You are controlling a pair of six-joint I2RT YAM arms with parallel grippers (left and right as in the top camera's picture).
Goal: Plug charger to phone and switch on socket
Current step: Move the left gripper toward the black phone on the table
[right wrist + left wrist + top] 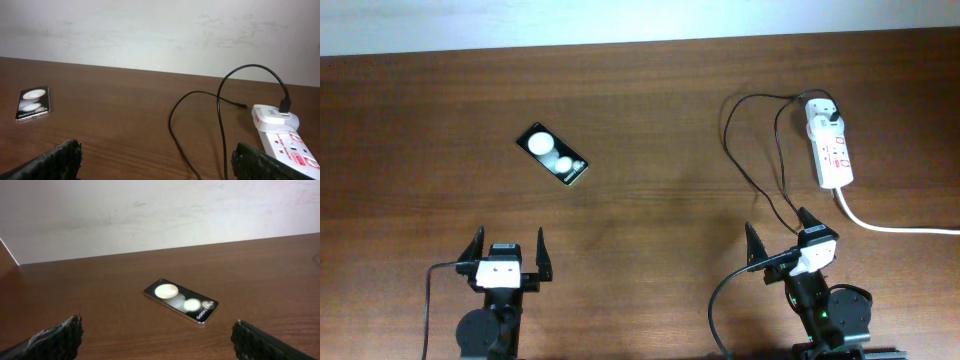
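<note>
The black phone (pixel 552 154) lies face up on the wooden table, left of centre, with two white spots on its face; it also shows in the left wrist view (pixel 181 301) and the right wrist view (pixel 34 102). The white socket strip (pixel 833 150) lies at the far right (pixel 285 142). The charger's white adapter (pixel 819 110) is plugged into the strip's far end (pixel 272 115). Its black cable (pixel 730 140) loops on the table toward my right gripper (pixel 778 225), and the plug tip (pixel 243 105) lies loose. My left gripper (pixel 509 240) is open and empty, near of the phone. My right gripper is open and empty over the cable loop.
The strip's thick white cord (pixel 890 228) runs off the right edge. A pale wall (pixel 160 210) rises behind the table's far edge. Bare wood lies between the phone and the cable.
</note>
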